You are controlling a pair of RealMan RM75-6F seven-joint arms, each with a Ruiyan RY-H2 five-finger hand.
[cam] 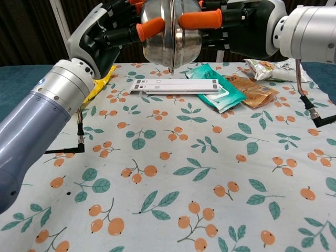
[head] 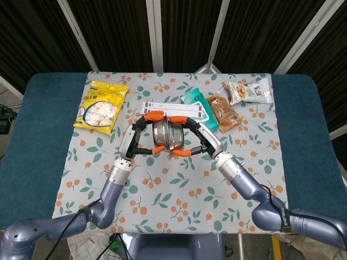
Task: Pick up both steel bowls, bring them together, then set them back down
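Left hand [head: 136, 138] grips the left steel bowl [head: 161, 136], right hand [head: 201, 140] grips the right steel bowl [head: 177, 140]; rims meet, raised above the cloth. Behind: white strip [head: 174, 108], teal packet [head: 196, 99], brown packet [head: 223, 110], yellow bag [head: 102, 104]

Chest view: the upper parts of the two steel bowls [cam: 169, 32], held rim to rim, are cut off by the top edge, as are the tops of the left hand [cam: 123, 25] and right hand [cam: 226, 21]. The left arm largely hides the yellow snack bag [cam: 106, 73]. Head view: fingers cover part of each bowl's [head: 168, 135] wall, and the rims' contact line is too small to judge. Print on the white strip [head: 176, 108] and the far packets [head: 248, 90] is illegible. The desk [head: 38, 135] runs partly under the floral cloth [head: 162, 184].
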